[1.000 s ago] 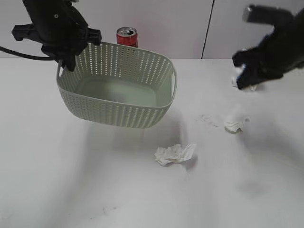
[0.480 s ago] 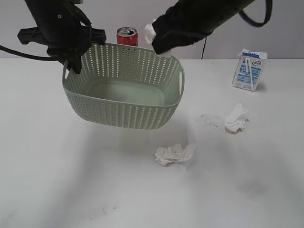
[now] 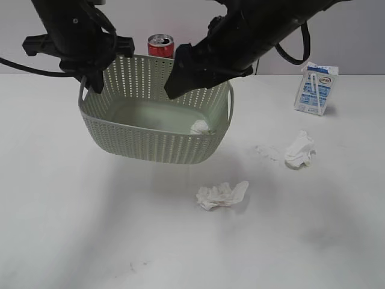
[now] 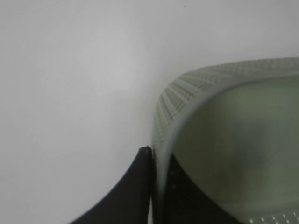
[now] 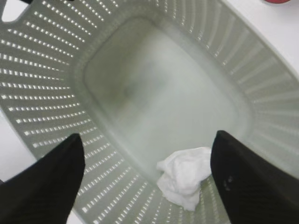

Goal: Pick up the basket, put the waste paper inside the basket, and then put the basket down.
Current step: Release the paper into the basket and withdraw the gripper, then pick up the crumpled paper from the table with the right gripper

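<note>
One basket [image 3: 153, 129], three paper wads [image 3: 200, 127] [image 3: 222, 195] [image 3: 299, 149], one can [image 3: 160, 46], one carton [image 3: 316, 88].

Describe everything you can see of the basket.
The basket is pale sage-green, plastic by its look, rectangular with rounded corners, perforated walls and a handle cut-out at the right end. It hangs tilted above the table, casting a shadow below. The left gripper pinches its rim, one finger outside and one inside. One white paper wad lies on its floor by a wall. The right gripper is open above it.

Left gripper [image 3: 90, 81] raised at upper left, jaws clamped together, right arm reaching across the middle, right gripper [image 5: 147, 179] angled downward, fingers spread wide
</note>
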